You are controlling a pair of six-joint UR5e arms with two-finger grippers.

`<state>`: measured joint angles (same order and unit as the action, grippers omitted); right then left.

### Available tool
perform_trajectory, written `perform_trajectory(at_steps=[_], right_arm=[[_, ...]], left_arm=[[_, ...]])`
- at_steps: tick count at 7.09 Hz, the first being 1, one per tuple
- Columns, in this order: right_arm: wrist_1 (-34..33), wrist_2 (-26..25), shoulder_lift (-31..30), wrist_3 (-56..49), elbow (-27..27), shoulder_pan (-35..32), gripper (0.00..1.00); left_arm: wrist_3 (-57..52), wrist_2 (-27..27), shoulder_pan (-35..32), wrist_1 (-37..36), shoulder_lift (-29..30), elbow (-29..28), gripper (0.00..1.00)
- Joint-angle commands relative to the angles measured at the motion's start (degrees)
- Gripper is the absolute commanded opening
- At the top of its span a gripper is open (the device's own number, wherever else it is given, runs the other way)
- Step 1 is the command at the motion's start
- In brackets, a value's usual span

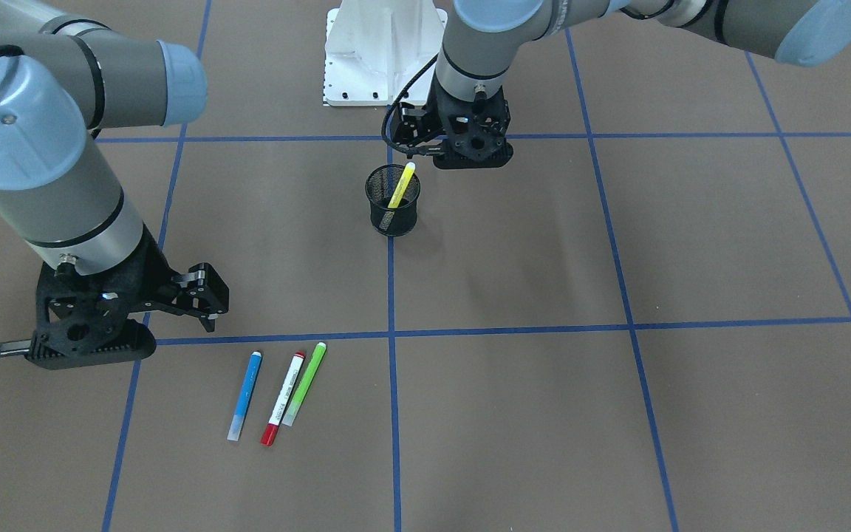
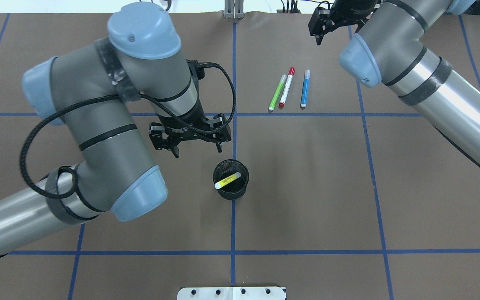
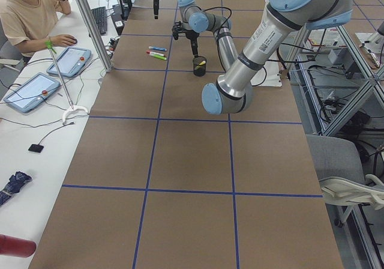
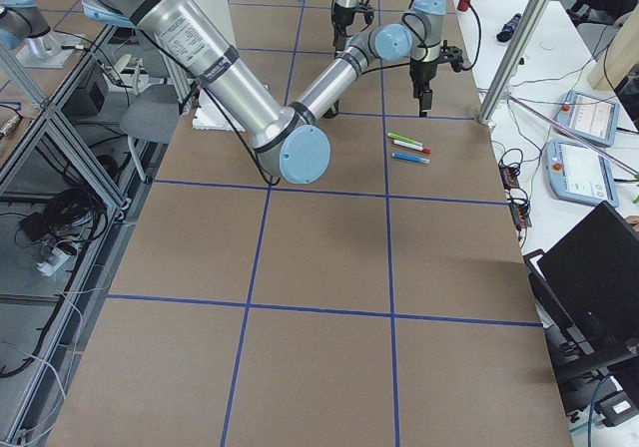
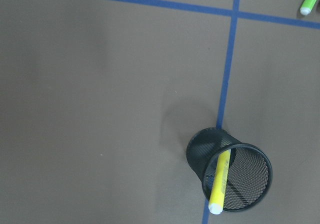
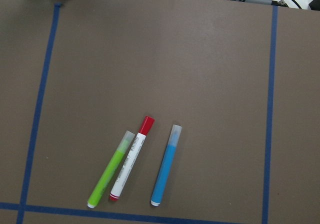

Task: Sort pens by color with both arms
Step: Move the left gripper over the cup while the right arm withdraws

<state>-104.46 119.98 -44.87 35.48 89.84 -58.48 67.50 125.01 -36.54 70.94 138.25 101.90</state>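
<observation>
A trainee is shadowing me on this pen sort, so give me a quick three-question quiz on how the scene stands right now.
1. Which pen stands in the cup? A green, B yellow, C blue.
2. True or false: the blue pen lies between the other two loose pens.
3. Which arm's fingers are nearer the cup?

Key:
1. B, the yellow pen.
2. False: the red-capped pen lies between the green pen and the blue pen.
3. The left arm's fingers, open and empty.
</observation>
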Motion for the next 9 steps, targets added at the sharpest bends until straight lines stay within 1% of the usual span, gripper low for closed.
perform_trajectory(at_steps=[1, 2, 4, 5, 8, 9], right_arm=[[-5.12, 1.31, -2.49, -6.47, 3.83, -2.25, 1.00], [-5.22, 1.31, -2.51, -6.47, 3.94, -2.34, 1.00], [-5.14, 1.31, -2.77, -6.47, 4.38, -2.34, 1.00], [-5.05, 1.31, -2.77, -6.39, 4.38, -2.34, 1.00], [-5.05, 1.23, -2.77, -6.39, 4.29, -2.26, 1.00], [-5.05, 1.14, -2.86, -6.39, 4.29, -2.26, 1.00]], left_arm=[[-6.90, -0.11, 1.12, -0.27, 2.38, -3.90, 0.94], [-10.25, -0.20, 1.30, -0.27, 2.37, -5.12, 0.89], [-15.80, -0.20, 2.52, -0.36, 2.46, -7.93, 0.88], [-18.52, -0.20, 2.62, -0.36, 2.46, -9.25, 0.84], [-19.77, -1.17, 4.98, -0.18, 3.60, -11.98, 0.69], [-19.78, -1.17, 5.43, -0.18, 4.30, -13.03, 0.68]])
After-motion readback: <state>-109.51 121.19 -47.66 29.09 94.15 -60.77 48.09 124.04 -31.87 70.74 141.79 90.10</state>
